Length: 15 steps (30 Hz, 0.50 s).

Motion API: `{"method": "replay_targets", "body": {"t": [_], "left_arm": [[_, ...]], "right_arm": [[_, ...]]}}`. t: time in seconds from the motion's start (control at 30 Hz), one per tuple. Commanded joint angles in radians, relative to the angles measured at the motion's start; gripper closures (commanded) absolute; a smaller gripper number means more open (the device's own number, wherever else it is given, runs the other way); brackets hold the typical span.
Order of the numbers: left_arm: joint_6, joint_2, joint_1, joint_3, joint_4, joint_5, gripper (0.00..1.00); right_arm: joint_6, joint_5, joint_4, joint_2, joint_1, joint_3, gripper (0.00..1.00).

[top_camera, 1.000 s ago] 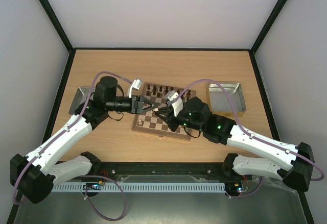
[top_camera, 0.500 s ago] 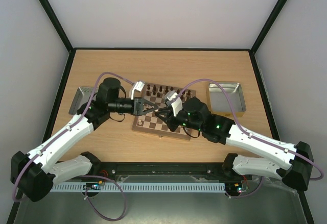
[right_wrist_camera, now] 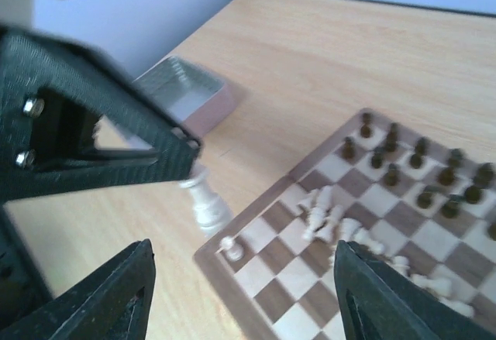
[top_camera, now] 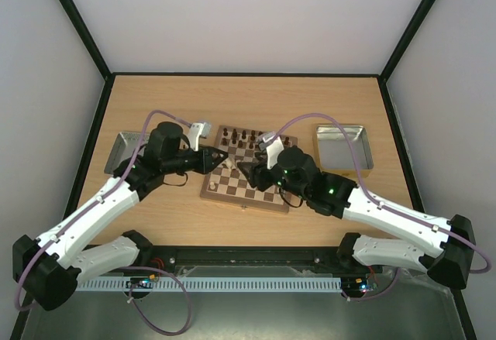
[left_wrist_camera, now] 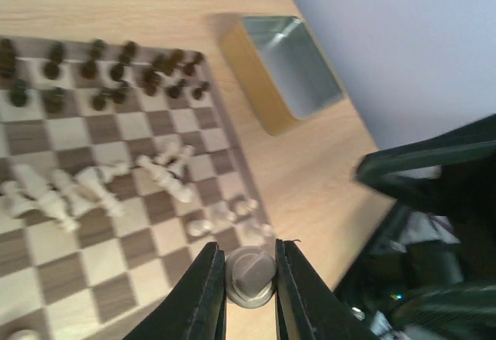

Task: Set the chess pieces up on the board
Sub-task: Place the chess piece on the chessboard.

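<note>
From above, dark brown wooden chessmen [top_camera: 244, 135] stand ranked on the square checkered wooden board [top_camera: 244, 200]; cream side mostly undone. Left wrist: left gripper [left_wrist_camera: 249, 270] pinches a pale cream chessman [left_wrist_camera: 249, 278] by the board's corner; toppled cream chessmen [left_wrist_camera: 93, 185] lie midboard. Right wrist: held chessman's long axis near-vertical, base down; right gripper [right_wrist_camera: 244, 278] spread.

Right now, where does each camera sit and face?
Top external: above and behind, looking down at the board; left arm and right arm show.
Left wrist: looks across the board toward the right tray; left pincer grips a pale piece.
Right wrist: faces the left tray; open right pincer shows.
Shared: both wrist views show that piece.
</note>
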Motion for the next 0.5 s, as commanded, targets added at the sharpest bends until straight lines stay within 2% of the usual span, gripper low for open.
{"method": "replay_targets", "body": {"t": [0.0, 0.07, 0.17, 0.47], "left_arm": [[0.074, 0.014, -0.018, -0.024, -0.043, -0.228, 0.92], [0.083, 0.037, -0.043, -0.044, -0.026, -0.297, 0.92], [0.076, 0.071, -0.103, -0.07, 0.011, -0.385, 0.92], [0.016, 0.206, -0.357, -0.094, 0.102, -0.678, 0.93]], "right_arm": [[0.121, 0.292, -0.047, -0.015, 0.004, 0.07, 0.37], [0.184, 0.432, -0.073, 0.005, -0.01, 0.1, 0.35], [0.305, 0.496, -0.133, 0.045, -0.079, 0.135, 0.34], [0.558, 0.371, -0.161, 0.064, -0.309, 0.036, 0.34]]}}
